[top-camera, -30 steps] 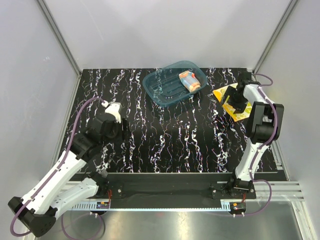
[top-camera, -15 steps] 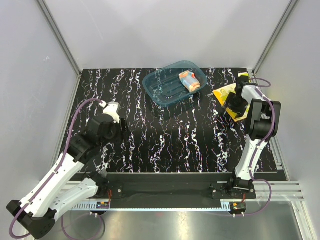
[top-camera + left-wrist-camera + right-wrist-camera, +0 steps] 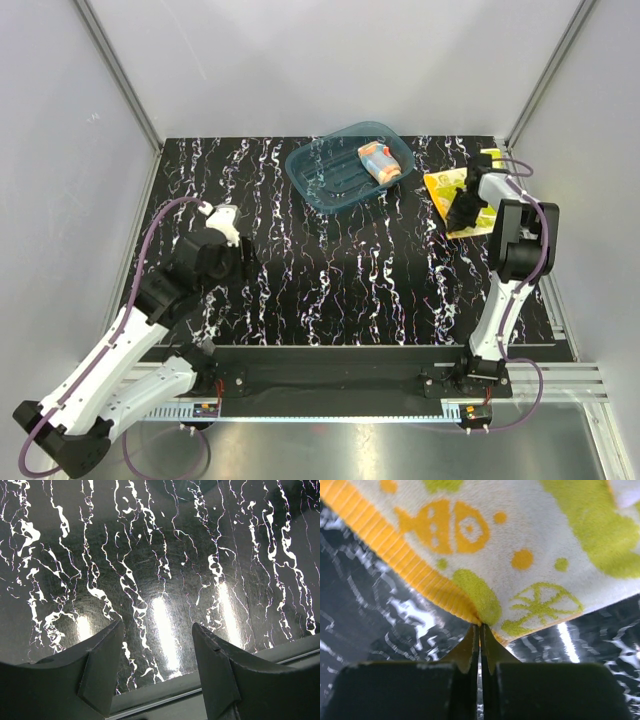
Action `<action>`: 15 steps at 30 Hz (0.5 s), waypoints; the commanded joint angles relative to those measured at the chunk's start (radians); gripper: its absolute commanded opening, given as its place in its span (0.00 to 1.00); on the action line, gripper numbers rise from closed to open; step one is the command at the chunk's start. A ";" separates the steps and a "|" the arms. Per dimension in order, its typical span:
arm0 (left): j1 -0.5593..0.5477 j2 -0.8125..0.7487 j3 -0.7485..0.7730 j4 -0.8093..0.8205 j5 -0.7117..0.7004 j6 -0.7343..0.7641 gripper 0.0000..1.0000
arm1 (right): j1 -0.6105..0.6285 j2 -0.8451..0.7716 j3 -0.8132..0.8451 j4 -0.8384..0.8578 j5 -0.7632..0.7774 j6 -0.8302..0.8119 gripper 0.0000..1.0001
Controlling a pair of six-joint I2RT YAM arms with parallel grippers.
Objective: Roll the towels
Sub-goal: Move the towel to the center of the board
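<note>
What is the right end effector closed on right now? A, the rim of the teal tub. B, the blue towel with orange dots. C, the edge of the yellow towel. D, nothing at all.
C: the right wrist view shows the right end effector pinched shut on the orange-bordered edge of the yellow towel.

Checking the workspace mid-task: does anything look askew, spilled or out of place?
Nothing looks spilled or damaged. The yellow towel lies at a slant on the far right, its hem pinched in the shut right gripper. The blue and orange towel sits rolled inside the teal tub.
</note>
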 commanded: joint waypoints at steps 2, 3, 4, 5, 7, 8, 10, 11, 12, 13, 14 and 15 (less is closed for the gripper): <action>0.001 -0.024 0.000 0.046 0.006 0.017 0.62 | 0.113 -0.023 -0.118 -0.019 -0.152 0.010 0.00; 0.002 -0.025 0.000 0.046 0.006 0.015 0.62 | 0.118 -0.038 -0.159 -0.010 -0.180 0.019 0.00; 0.002 -0.028 0.000 0.046 0.006 0.015 0.62 | 0.148 -0.052 -0.179 0.001 -0.241 0.028 0.00; 0.002 -0.031 -0.002 0.046 0.006 0.015 0.62 | 0.165 -0.082 -0.199 0.024 -0.273 0.048 0.00; 0.002 -0.036 -0.002 0.047 0.006 0.014 0.62 | 0.242 -0.112 -0.247 0.055 -0.336 0.074 0.00; 0.001 -0.036 -0.002 0.047 0.005 0.014 0.62 | 0.277 -0.136 -0.256 0.063 -0.350 0.108 0.00; 0.002 -0.036 -0.002 0.049 0.003 0.012 0.62 | 0.377 -0.162 -0.274 0.095 -0.388 0.146 0.00; 0.002 -0.036 -0.002 0.047 0.002 0.012 0.62 | 0.408 -0.167 -0.280 0.110 -0.398 0.192 0.00; 0.001 -0.036 -0.002 0.047 0.000 0.011 0.62 | 0.440 -0.172 -0.288 0.125 -0.408 0.214 0.00; 0.001 -0.038 -0.002 0.047 -0.004 0.011 0.62 | 0.505 -0.175 -0.290 0.156 -0.424 0.240 0.00; 0.001 -0.038 -0.002 0.047 -0.006 0.011 0.62 | 0.537 -0.176 -0.291 0.177 -0.430 0.295 0.00; 0.002 -0.039 -0.002 0.047 -0.006 0.011 0.62 | 0.576 -0.173 -0.287 0.191 -0.436 0.316 0.00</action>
